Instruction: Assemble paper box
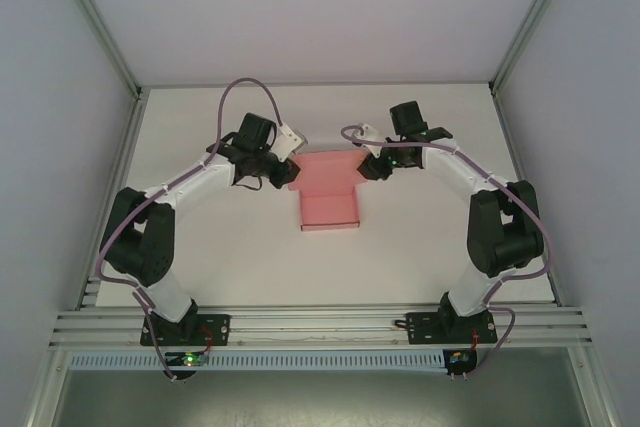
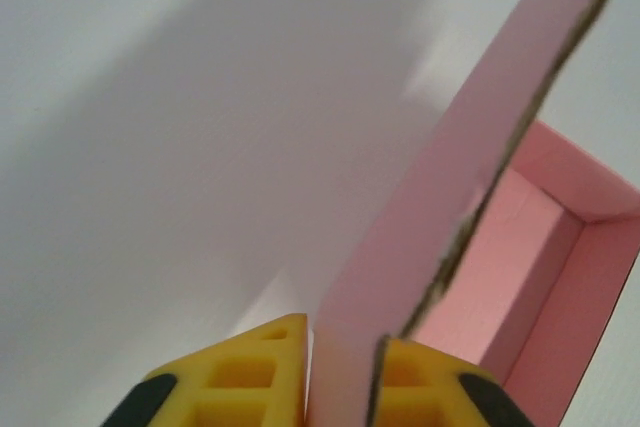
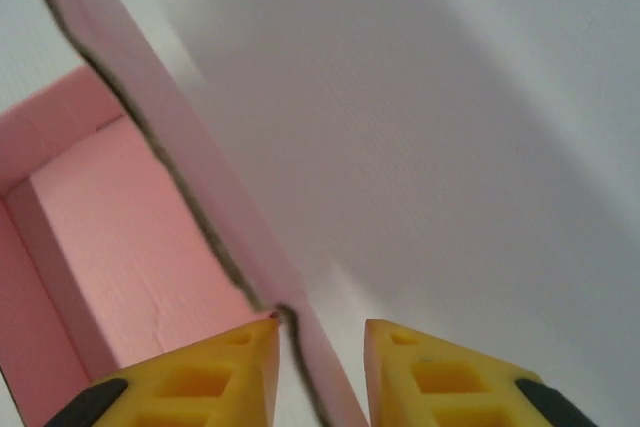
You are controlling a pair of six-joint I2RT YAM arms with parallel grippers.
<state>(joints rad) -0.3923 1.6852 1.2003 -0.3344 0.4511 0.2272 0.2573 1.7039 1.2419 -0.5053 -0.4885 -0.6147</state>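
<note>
Two flaps of the pink card paper box (image 1: 329, 202) sit between jaws, nine and three o'clock. Right gripper (image 3: 320, 327) slack; left gripper (image 2: 343, 335), I cannot tell.

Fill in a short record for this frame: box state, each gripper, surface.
box: pink box, partly folded, interior open, side flaps raised
left gripper: shut on box, at its left flap
right gripper: fingers on either side of the right flap; grip unclear
surface: white table, box near its middle
assembly: unfinished
</note>
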